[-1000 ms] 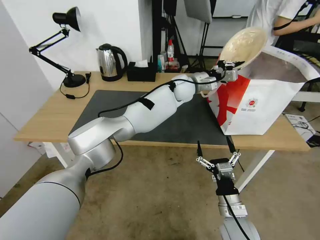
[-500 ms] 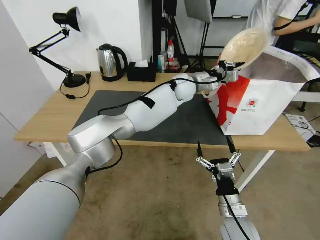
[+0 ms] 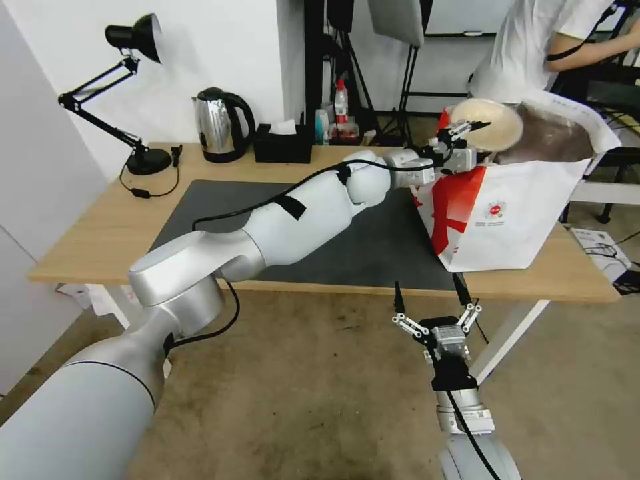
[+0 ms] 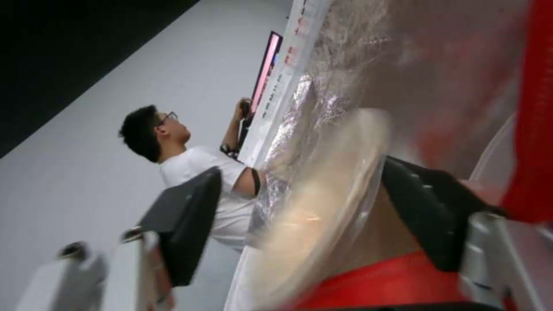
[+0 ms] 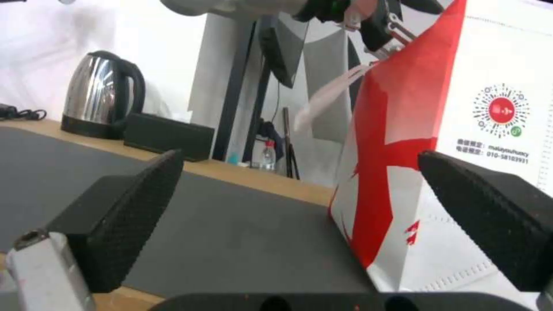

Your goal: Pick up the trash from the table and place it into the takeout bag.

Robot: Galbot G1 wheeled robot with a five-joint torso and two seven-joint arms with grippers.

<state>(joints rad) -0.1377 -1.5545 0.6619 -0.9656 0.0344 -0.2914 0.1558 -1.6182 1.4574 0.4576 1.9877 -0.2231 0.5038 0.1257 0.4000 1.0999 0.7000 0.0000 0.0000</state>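
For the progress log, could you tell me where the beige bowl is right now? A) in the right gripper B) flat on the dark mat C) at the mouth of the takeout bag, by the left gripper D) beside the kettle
C: the beige bowl sits tilted in the foil-lined mouth of the takeout bag, between the open fingers of the left gripper.

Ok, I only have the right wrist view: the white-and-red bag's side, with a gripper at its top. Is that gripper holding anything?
Observer: No. The left gripper is open, with a beige shallow bowl loose between its spread fingers.
Operator: Is the bowl in the bag?
Observer: It is tilted at the open mouth of the boxy white-and-red takeout bag, against the silver foil lining. I can't tell how deep it is.
Operator: Where's my own gripper?
Observer: The right gripper is in front of the long light-wood table.
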